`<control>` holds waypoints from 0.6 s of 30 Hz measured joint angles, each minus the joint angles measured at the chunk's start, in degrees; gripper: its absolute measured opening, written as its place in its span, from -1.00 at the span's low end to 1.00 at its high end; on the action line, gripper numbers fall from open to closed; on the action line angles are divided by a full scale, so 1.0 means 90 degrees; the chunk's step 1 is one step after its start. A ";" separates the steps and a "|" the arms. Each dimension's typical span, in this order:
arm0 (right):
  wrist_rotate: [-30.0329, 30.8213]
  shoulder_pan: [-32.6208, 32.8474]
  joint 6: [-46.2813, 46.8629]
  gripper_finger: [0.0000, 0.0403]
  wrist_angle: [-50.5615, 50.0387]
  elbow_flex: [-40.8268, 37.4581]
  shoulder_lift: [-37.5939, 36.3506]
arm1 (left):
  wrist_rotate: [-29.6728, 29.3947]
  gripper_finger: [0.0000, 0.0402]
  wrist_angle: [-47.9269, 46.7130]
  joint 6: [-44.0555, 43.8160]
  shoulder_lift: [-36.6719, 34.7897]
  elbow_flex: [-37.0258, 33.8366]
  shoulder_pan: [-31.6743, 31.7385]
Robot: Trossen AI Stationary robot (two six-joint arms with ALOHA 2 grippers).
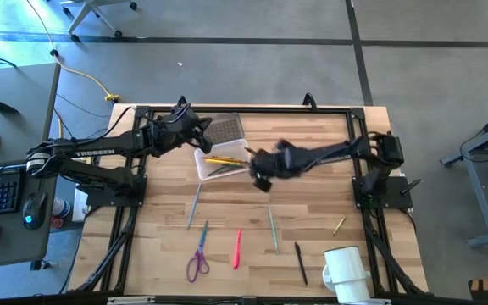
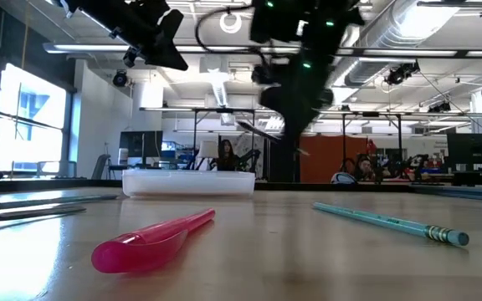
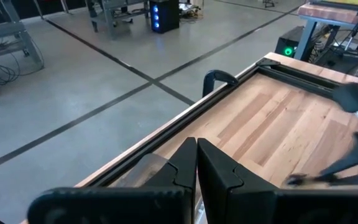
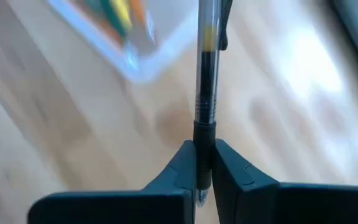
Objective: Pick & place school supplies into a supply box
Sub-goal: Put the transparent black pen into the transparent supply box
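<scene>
The supply box (image 1: 220, 163), a clear tub with yellow and other pencils inside, stands at the table's middle far part; the low view shows it too (image 2: 189, 182). My right gripper (image 1: 262, 175) hovers just right of the box, shut on a clear pen with black ink (image 4: 204, 74). My left gripper (image 1: 199, 129) hangs shut and empty above the table's far side, left of the box; its fingers (image 3: 196, 149) hold nothing. Purple-handled scissors (image 1: 197, 259), a pink pen (image 1: 237, 248), a black pen (image 1: 300, 262) and pencils (image 1: 272, 229) lie flat on the table's near half. My right gripper (image 4: 204, 149) pinches the pen by its dark grip section near one end (image 4: 204, 132), between the two fingers. The pen runs along the fingers and sticks out ahead of them. It is lifted clear of the table, with the box corner (image 4: 132, 59) below it.
A flat grey textured rectangle (image 1: 224, 129) lies behind the box. A white mug (image 1: 346, 269) stands at the near right corner. A bluish pencil (image 1: 195, 203) and a short yellow item (image 1: 338, 224) lie on the wood. A black frame (image 1: 244, 108) borders the table.
</scene>
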 joint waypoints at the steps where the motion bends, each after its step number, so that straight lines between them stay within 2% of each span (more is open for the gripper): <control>1: -0.0071 -0.0126 -0.0560 -0.95 0.0349 0.0130 0.0000 | 0.0000 -0.77 0.0000 0.0000 0.0000 0.0000 0.0000; 7: -0.1416 -0.0829 -0.2853 -0.91 0.2075 0.0488 0.0114 | 0.0002 -0.77 -0.0001 -0.0002 0.0000 0.0000 0.0000; 14: -0.1522 -0.1171 -0.3704 -0.91 0.2576 0.0757 0.1063 | 0.0002 -0.77 0.0000 0.0000 0.0000 0.0000 0.0001; 18: -0.1859 -0.1344 -0.4034 -0.90 0.2628 0.1203 0.1499 | 0.0003 -0.77 0.0000 0.0000 0.0000 0.0000 0.0002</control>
